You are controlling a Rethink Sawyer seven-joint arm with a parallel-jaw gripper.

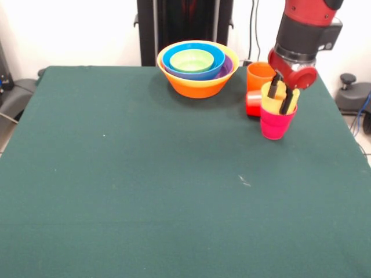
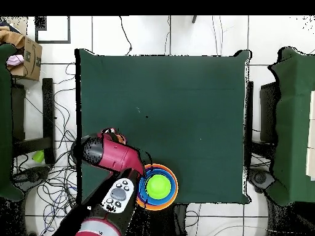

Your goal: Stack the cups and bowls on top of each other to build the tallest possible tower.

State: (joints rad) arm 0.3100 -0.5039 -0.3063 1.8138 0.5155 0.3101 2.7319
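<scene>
Yellow cup [image 1: 273, 94] nested in pink cup [image 1: 276, 122], right of frame, fingers [image 1: 287, 102] clamped on its rim, likely seating it. Orange cup [image 1: 259, 75] and red cup [image 1: 253, 103] just behind. Bowls [image 1: 197, 68] nested, upper centre of surface [image 1: 145, 185].

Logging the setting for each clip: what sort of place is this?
Most likely a robotics lab: a green-covered table on a white tiled floor strewn with loose cables, and a cardboard box beside more green tables.
</scene>
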